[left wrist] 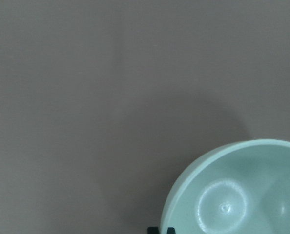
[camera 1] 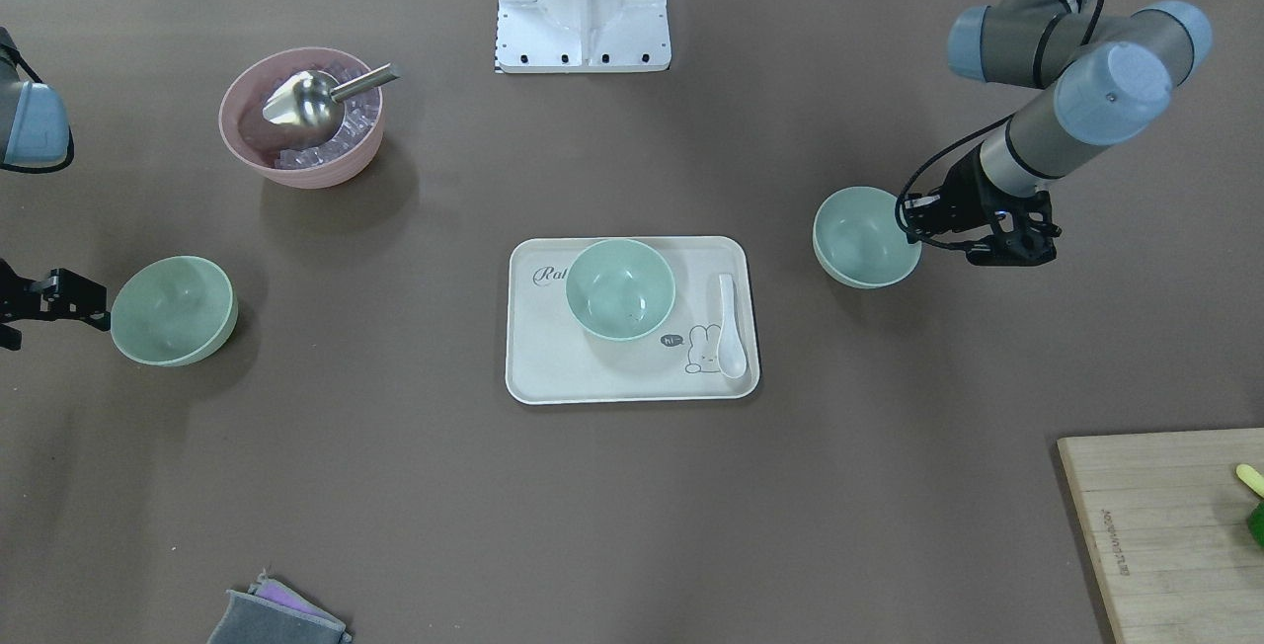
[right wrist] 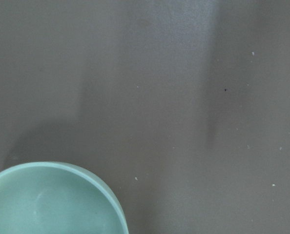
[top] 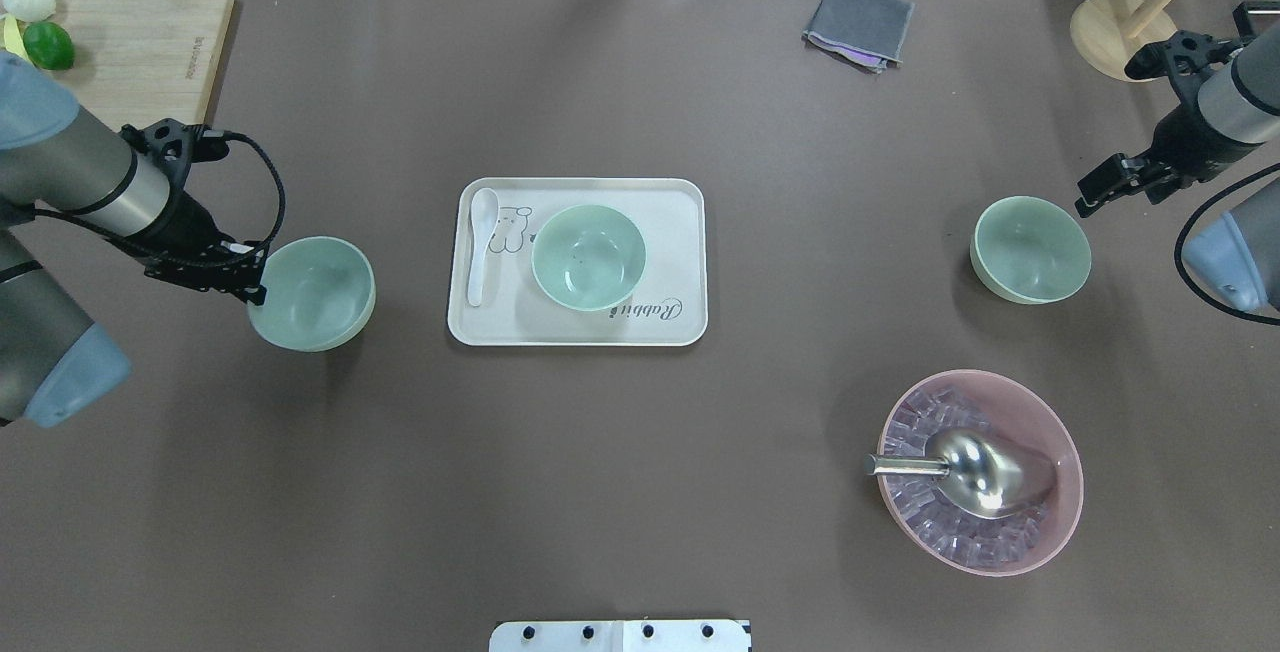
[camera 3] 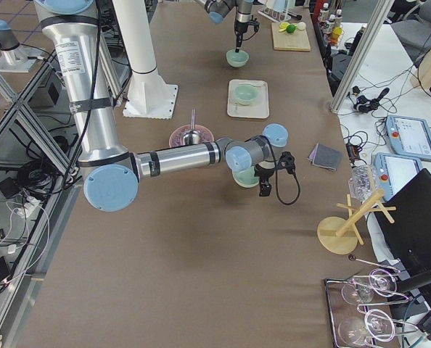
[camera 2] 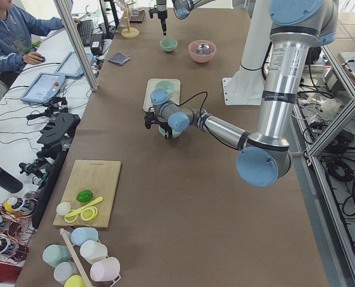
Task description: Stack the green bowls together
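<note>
In the left wrist view two dark fingertips (left wrist: 153, 229) sit close together at the bottom edge, right against the rim of the left green bowl (left wrist: 233, 195). I judge that the left gripper (top: 254, 282) is pinching that rim. The wide, offset shadow under the bowl suggests it is held slightly off the table (top: 640, 492), and a grip on the wall leaves the hollow free for nesting. The right gripper (camera 1: 97, 312) has its tips at the outer rim of the right green bowl (camera 1: 174, 311), which looks a little tilted. Its fingers are wide open, so they are not clamped but only beside the rim. The middle green bowl (top: 588, 257) stands upright and uncovered on the cream rabbit tray (top: 680, 204), between the other two and well apart from both, so it looks like the natural base of the stack. A white spoon (top: 480, 247) lies on the tray on the left arm's side, just beside the middle bowl. A bowl carried in from there would have to pass over it. On the right arm's side the pink bowl (top: 1076, 477), which holds ice cubes (top: 930, 524) and a metal scoop (top: 985, 472), stands nearer the robot than the straight line to the tray. A folded grey cloth (top: 858, 24) and a wooden cutting board (top: 150, 42) lie far off at the table's far edge.
</note>
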Tool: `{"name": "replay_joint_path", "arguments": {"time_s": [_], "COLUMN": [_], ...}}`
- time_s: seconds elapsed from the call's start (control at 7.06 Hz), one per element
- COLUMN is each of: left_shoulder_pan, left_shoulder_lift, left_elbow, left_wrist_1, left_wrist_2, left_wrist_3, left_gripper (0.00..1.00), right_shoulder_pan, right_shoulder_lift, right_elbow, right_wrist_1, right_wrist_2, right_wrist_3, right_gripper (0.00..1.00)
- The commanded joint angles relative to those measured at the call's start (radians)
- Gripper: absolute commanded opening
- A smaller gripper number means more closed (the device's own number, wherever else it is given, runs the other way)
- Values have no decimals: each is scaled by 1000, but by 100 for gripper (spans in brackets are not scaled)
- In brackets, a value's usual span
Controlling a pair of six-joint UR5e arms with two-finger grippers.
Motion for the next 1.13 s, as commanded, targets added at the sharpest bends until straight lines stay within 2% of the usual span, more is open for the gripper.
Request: {"name": "replay_joint_path", "arguments": {"time_s": [0.0, 0.42, 0.71, 0.99], "left_shoulder_pan": [4, 28, 101, 152], "left_shoulder_lift": [-217, -410, -477, -481], "left_elbow": [40, 150, 177, 184], "left_wrist_1": [69, 99, 99, 97], "left_wrist_2": [-3, 3, 89, 150], "left_wrist_3": [-141, -240, -303, -303], "left_gripper": [0, 0, 0, 0], "right_shoulder_pan": [-23, -41, -46, -48], "right_shoulder_lift": [2, 18, 19, 26], "right_elbow": [-15, -38, -46, -53], "right_wrist_1": [1, -1, -1, 1], "right_wrist_2": [0, 0, 3, 3], "right_wrist_3": [0, 0, 2, 2], "right_gripper": [97, 94, 94, 93]}}
